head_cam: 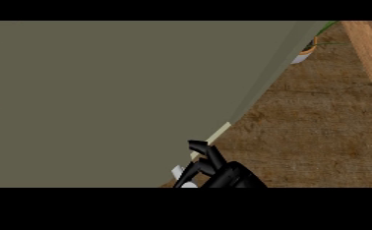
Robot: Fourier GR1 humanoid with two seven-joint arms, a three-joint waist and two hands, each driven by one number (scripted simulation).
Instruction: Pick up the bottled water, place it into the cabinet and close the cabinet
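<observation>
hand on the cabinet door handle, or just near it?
Touching. Head view: the hand's fingertips overlap the lower end of the pale handle on the grey cabinet door's edge, with no gap visible.

Right hand [231, 176], fingers [202, 151] bent, pointing left

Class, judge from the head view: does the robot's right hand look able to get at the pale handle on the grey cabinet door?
Probably yes. The right hand lies at the lower end of the pale handle at the edge of the cabinet door, and nothing shows between them.
</observation>
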